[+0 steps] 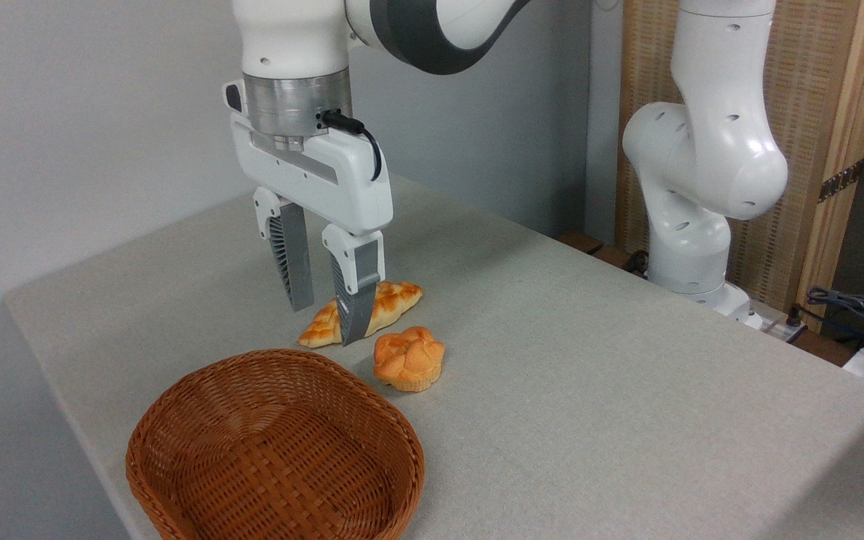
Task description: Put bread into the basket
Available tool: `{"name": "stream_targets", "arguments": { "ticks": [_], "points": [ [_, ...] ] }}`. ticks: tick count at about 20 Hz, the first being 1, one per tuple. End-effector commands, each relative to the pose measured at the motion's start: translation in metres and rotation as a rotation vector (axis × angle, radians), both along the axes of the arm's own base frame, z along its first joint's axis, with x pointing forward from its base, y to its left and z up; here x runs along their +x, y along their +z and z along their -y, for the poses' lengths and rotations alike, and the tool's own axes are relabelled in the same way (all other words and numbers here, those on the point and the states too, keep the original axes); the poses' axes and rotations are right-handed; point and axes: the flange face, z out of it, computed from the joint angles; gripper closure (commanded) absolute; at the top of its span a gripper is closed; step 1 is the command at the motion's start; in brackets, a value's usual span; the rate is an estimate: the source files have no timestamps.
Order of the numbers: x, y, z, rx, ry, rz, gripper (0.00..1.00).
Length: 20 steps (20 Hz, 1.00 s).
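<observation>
The bread [409, 358], a small round golden-orange bun with a lumpy knotted top, sits on the grey table just behind the right rim of the basket [276, 447]. The basket is a wide, shallow oval of reddish-brown wicker with nothing in it, at the table's front left. My gripper [321, 325] hangs open above the table, up and to the left of the bun, with nothing between its grey fingers. Its right finger [355, 300] overlaps the braided loaf in the picture.
A long, pointed braided loaf [372, 309] lies behind the bun, partly hidden by the finger. The arm's white base [691, 225] stands at the table's far right edge. Cables [852, 307] lie off the table at the right. The table's left edge runs close by the basket.
</observation>
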Motion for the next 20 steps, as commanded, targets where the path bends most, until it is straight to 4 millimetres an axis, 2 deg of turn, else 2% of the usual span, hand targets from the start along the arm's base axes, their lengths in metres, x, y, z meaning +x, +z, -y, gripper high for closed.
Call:
{"name": "stream_targets", "arguments": {
  "ticks": [1,6,9,20],
  "points": [
    [-0.003,-0.001,0.014,-0.001,-0.050,-0.051,0.00],
    [-0.002,-0.008,0.024,0.019,-0.087,-0.059,0.00],
    [0.008,-0.006,0.024,0.018,-0.074,-0.051,0.00],
    [0.001,-0.005,0.015,0.021,-0.048,-0.099,0.00]
  ]
}}
